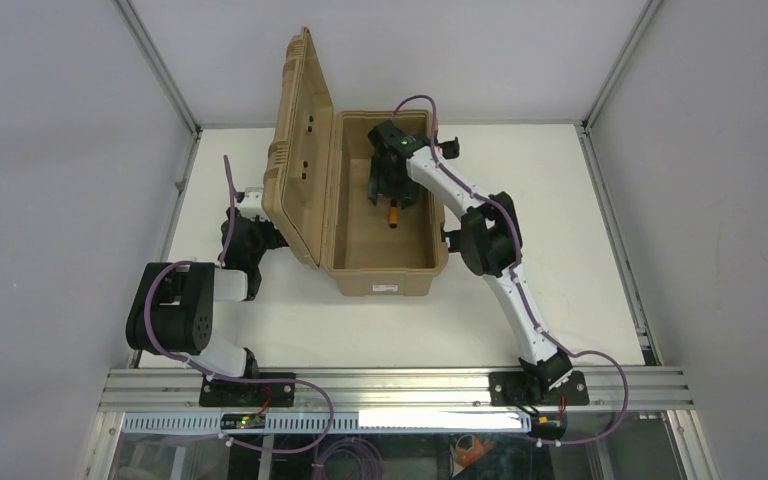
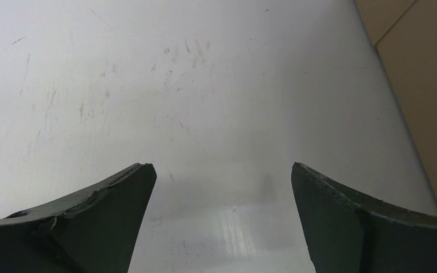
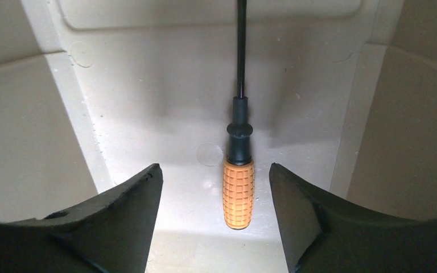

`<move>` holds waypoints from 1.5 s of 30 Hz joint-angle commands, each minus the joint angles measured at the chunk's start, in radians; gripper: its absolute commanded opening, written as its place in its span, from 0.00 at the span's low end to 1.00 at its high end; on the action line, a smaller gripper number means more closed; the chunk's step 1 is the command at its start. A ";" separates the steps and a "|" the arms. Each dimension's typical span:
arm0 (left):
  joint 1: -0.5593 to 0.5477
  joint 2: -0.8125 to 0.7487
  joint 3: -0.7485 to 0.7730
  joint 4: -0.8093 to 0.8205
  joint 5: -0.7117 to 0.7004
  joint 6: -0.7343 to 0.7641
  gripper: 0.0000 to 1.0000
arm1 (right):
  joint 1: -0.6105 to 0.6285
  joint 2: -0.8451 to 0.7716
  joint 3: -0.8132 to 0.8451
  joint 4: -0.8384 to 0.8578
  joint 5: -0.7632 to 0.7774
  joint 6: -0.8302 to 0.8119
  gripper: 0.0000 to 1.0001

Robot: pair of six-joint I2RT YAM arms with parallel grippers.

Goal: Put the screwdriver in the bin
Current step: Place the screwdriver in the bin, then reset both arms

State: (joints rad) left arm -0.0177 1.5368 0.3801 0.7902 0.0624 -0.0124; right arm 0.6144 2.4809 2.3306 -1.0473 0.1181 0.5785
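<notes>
Screwdriver [image 1: 394,214] is in the bin [image 1: 385,282]. Best exit for right gripper [image 1: 392,188]: straight up, jaws wide.
Top: it lies on the bin floor, just under that gripper. Left wrist: left gripper [image 2: 222,170] spread wide, empty, over tabletop [image 2: 148,85]. Right wrist: orange handle loose between the parted fingers [image 3: 119,216], touching neither.
</notes>
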 commanded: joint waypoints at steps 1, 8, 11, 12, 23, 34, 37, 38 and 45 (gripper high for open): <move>0.005 -0.031 -0.006 0.032 0.021 -0.011 0.99 | 0.005 -0.105 0.069 0.003 -0.023 -0.021 0.74; 0.006 -0.031 -0.006 0.032 0.022 -0.011 0.99 | 0.005 -0.168 0.108 -0.003 -0.033 -0.044 0.81; 0.005 -0.030 -0.006 0.032 0.021 -0.011 0.99 | 0.005 -0.198 0.123 -0.004 -0.039 -0.054 0.83; 0.005 -0.032 -0.006 0.033 0.021 -0.011 0.99 | 0.005 -0.212 0.128 -0.003 -0.042 -0.061 0.83; 0.005 -0.031 -0.006 0.032 0.022 -0.011 0.99 | 0.005 -0.366 0.165 -0.007 -0.021 -0.133 0.91; 0.006 -0.031 -0.006 0.032 0.022 -0.011 0.99 | -0.053 -0.605 0.005 0.086 0.065 -0.234 0.95; 0.006 -0.030 -0.006 0.032 0.022 -0.011 0.99 | -0.093 -0.681 -0.095 0.148 0.064 -0.253 0.95; 0.005 -0.030 -0.006 0.032 0.022 -0.011 0.99 | -0.110 -0.703 -0.121 0.164 0.063 -0.259 0.95; 0.005 -0.030 -0.006 0.033 0.022 -0.011 0.99 | -0.244 -0.827 -0.322 0.255 0.055 -0.287 0.95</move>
State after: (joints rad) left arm -0.0177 1.5368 0.3801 0.7902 0.0624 -0.0124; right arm 0.4305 1.7336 2.0995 -0.8932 0.1623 0.3294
